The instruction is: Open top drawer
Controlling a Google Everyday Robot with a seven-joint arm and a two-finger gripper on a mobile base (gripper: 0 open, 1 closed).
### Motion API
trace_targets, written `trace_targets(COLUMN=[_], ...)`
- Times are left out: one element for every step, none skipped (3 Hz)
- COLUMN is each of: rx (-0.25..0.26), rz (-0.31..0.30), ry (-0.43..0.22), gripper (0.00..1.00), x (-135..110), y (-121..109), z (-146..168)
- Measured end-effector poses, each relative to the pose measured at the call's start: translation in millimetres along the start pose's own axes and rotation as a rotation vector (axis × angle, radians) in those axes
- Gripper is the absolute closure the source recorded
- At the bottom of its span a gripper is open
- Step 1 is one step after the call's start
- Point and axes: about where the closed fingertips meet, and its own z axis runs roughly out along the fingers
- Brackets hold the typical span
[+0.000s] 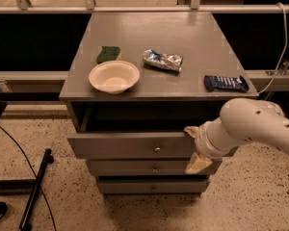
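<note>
Three grey drawers stack under the counter (149, 37). On it lie one bowl (114, 76) near the front-left corner, one green sponge (109, 54) behind it, one foil packet (163, 60) mid-counter and one dark packet (226, 83) by the front-right corner. The top drawer (130, 146) juts out below the front edge. The pincer (193, 148), fingers spread, straddles the drawer's right end.

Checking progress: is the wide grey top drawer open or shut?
Open: the grey top drawer juts past the grey cabinet top, dark gap above its front. The gripper is at its right end.
</note>
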Motion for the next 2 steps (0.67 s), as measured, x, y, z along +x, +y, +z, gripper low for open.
trace_targets(rx=[-0.021,-0.026], rz=[-0.006,-0.018], ry=[-0.006,-0.013], gripper=[0.27,0.26], x=[6.3,8.8], y=[31.9,56.9], z=[-19.9,-44.2])
